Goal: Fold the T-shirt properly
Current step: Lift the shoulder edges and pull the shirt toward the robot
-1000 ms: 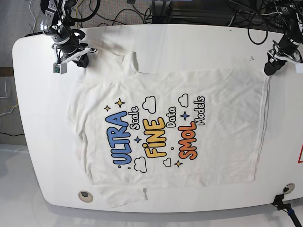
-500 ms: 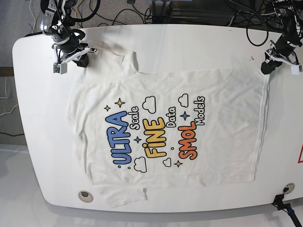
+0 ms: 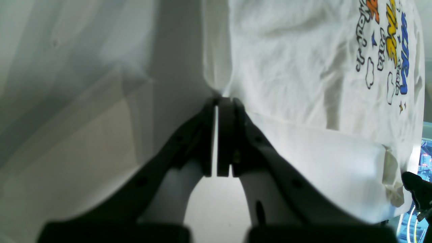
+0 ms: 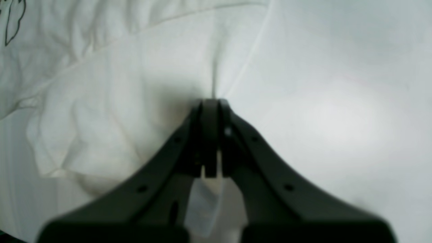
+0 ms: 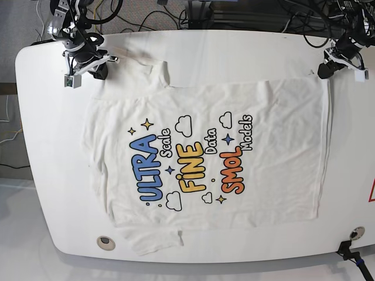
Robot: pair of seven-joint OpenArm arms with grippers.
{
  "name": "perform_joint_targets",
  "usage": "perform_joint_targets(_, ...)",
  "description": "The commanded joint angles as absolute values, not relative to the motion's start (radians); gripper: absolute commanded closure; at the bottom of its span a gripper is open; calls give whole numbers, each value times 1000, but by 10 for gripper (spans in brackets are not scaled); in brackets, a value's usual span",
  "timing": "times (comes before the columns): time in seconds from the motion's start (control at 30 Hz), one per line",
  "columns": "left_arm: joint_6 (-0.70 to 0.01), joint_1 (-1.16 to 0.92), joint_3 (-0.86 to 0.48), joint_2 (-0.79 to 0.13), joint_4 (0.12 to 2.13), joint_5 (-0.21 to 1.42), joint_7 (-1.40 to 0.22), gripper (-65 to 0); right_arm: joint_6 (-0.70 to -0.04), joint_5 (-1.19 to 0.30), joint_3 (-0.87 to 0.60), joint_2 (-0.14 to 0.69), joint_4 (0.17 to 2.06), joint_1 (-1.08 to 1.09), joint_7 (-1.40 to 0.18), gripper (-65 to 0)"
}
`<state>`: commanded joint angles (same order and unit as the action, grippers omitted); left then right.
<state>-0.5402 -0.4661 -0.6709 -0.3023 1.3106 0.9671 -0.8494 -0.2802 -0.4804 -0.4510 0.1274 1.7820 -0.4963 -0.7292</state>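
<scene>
The white T-shirt (image 5: 199, 158) lies print-up on the white table, its "ULTRA FiNE SMOL" lettering running sideways. At the far right, my left gripper (image 5: 324, 71) is shut on the hem corner. In the left wrist view its jaws (image 3: 219, 99) pinch the cloth's corner, with the printed front (image 3: 303, 67) beyond. At the far left, my right gripper (image 5: 98, 71) is shut on the upper sleeve. In the right wrist view a crease of T-shirt fabric (image 4: 118, 84) runs out from the closed tips of that gripper (image 4: 211, 101).
The white table (image 5: 234, 50) has bare surface along its far edge. Cables (image 5: 176, 14) lie behind it. A round grommet (image 5: 105, 241) sits near the front left and a black clamp (image 5: 351, 249) at the front right corner.
Both grippers have moved toward the table's far edge, drawing the shirt's far side with them. The hem corner and the sleeve now lie farther back, and the cloth is stretched flatter.
</scene>
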Motion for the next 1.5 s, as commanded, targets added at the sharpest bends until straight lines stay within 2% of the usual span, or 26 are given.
perform_joint_targets(0.23,-559,-526,-676,-299,1330,965,-879,0,-276,-498,-456,131,1836,-535,-723,0)
perform_joint_targets(0.47,-646,-578,-737,-294,1393,994,-921,0,-278,-590,-482,143,1903,-570,-731,0)
perform_joint_targets(0.63,-645,-624,-782,-288,1458,1007,-923,0,-281,-633,-514,149,1989,-611,-734,0)
perform_joint_targets(0.73,-650,-600,-761,-284,1443,1003,-963,0,-267,-624,-511,147,1988,-608,-732,0)
perform_joint_targets(1.1,-667,-603,-781,-346,1452,1007,-1036,-208,-266,-618,-510,145,1978,-610,-735,0)
perform_joint_targets(1.5,-658,-513,-844,-366,1450,1019,-1099,-208,-262,-613,-508,141,1977,-603,-737,0)
